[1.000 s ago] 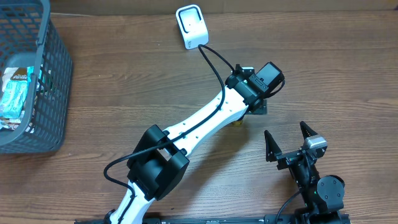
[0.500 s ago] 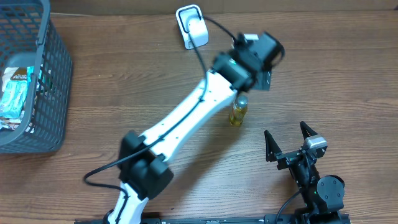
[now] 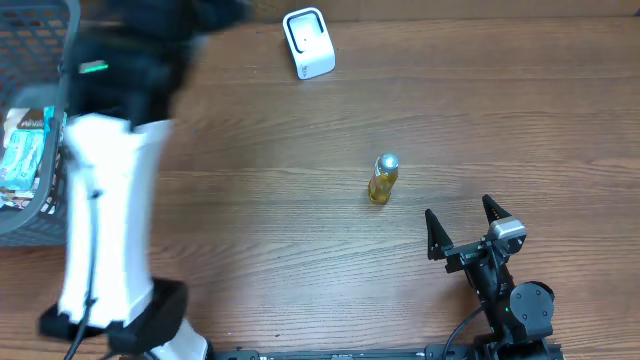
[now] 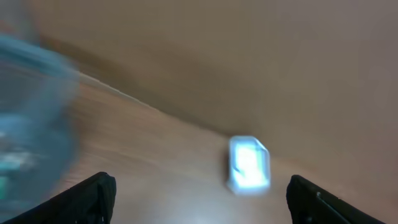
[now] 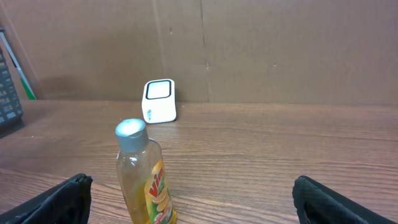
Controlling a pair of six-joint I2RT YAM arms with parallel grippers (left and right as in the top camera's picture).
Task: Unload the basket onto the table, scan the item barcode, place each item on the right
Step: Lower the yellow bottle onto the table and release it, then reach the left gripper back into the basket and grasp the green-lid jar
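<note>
Near the middle of the wooden table (image 3: 250, 150) the small bottle (image 3: 383, 180) of yellow liquid is standing upright with its silver cap on. It is standing alone, with nothing touching it and bare wood all round. The white scanner (image 3: 308, 42) is sitting well apart from it at the far edge, close to the brown cardboard wall (image 5: 280, 43), and nothing is lying between the two.

The right claw (image 3: 466, 232) is resting near the bottle on the near side, its fingers spread as wide as they go and gripping nothing. From its own camera the bottle is showing its printed label just ahead, with the scanner behind it and slightly to one side.

Over at the left edge the dark mesh basket (image 3: 95, 110) is holding a few flat snack packets (image 3: 22, 150), lying on its bottom. The left arm (image 3: 105, 220) is reaching up across the basket's inner wall and is badly blurred, hiding part of the rim. The left claw (image 4: 200, 196) is showing both fingertips far apart in its own blurred view, with nothing between them. The scanner is showing ahead of it and the basket off to one side.
</note>
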